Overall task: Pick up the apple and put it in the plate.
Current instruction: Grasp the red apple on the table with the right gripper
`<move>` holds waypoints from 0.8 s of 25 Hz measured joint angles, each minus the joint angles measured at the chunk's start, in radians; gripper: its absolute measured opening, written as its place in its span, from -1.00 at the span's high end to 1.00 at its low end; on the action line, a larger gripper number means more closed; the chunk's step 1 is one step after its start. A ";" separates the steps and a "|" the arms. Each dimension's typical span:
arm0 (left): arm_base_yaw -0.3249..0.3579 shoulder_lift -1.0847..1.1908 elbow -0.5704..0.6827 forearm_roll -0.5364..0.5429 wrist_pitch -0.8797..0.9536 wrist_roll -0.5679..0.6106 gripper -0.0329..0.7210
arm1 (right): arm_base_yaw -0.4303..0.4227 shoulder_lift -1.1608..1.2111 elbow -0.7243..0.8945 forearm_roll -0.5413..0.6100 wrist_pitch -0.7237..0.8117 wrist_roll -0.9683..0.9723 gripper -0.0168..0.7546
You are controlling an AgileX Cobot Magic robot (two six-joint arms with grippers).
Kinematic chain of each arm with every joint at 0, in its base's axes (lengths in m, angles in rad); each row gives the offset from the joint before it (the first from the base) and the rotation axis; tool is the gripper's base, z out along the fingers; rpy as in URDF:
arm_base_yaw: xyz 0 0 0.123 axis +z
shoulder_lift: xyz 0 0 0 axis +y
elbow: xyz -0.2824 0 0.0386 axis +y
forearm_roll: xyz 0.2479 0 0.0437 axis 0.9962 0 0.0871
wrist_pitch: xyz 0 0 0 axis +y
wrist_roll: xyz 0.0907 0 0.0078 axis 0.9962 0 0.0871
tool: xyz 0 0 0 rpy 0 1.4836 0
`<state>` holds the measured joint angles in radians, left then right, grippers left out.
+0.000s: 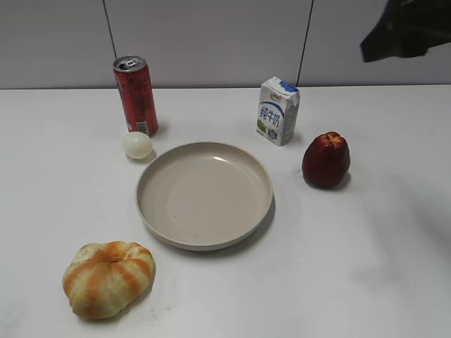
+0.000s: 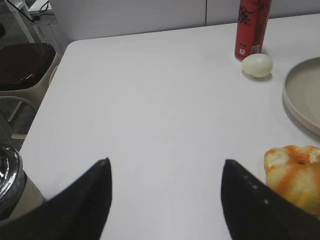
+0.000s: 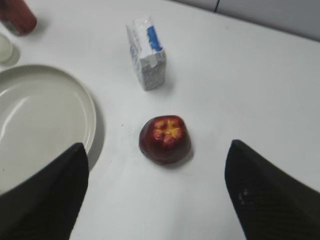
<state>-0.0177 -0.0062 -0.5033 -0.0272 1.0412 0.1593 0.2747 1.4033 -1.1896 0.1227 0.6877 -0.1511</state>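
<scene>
The dark red apple (image 1: 326, 159) stands upright on the white table, right of the beige plate (image 1: 158, 212). In the right wrist view the apple (image 3: 165, 139) lies below and between my open right gripper (image 3: 157, 147) fingers, not touched; the plate's rim (image 3: 85, 107) is at the left. The right arm shows only as a dark shape (image 1: 405, 28) at the top right of the exterior view, high above the table. My left gripper (image 2: 166, 162) is open and empty over bare table at the left front.
A red can (image 1: 136, 96) and a small pale ball (image 1: 137, 144) stand behind the plate on the left. A milk carton (image 1: 277, 110) stands behind it on the right, near the apple. An orange-striped bun (image 1: 108, 277) lies at the front left. A chair (image 2: 22, 65) stands beyond the left table edge.
</scene>
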 joint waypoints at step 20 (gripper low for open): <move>0.000 0.000 0.000 0.000 0.000 0.000 -0.47 | 0.028 0.693 -0.300 -0.123 0.140 0.136 -0.68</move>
<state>-0.0177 -0.0062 -0.5033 -0.0272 1.0412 0.1593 0.3026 2.0961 -1.4900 0.0000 0.8273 -0.0149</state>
